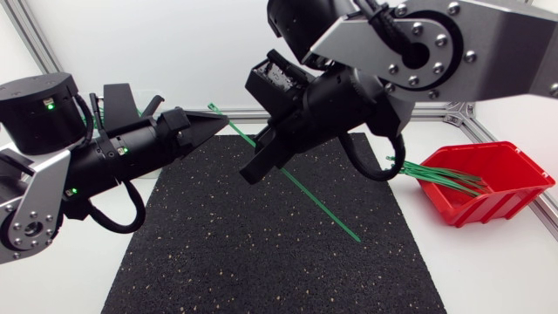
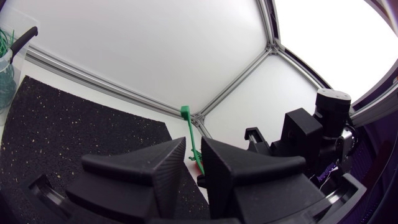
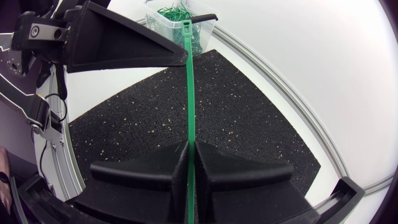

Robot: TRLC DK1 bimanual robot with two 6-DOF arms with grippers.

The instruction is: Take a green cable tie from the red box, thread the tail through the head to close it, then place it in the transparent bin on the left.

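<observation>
A long green cable tie (image 1: 323, 210) hangs slanted above the black mat, and my right gripper (image 1: 260, 166) is shut on its middle. In the right wrist view the tie (image 3: 191, 99) runs straight ahead from between the shut fingertips of the right gripper (image 3: 191, 150) to its head. My left gripper (image 1: 221, 126) is at the head end. Its fingers (image 2: 168, 165) stand close on either side of the tie (image 2: 192, 132), with a narrow gap showing, so it is open. The red box (image 1: 501, 187) at the right holds several green ties (image 1: 436, 175). The transparent bin (image 3: 163, 18) stands beyond the left gripper.
The black speckled mat (image 1: 218, 253) covers the middle of the white table. An aluminium frame rail (image 1: 440, 113) runs along the back edge. The bin (image 2: 5, 68) with coiled green ties stands at the far left corner, off the mat.
</observation>
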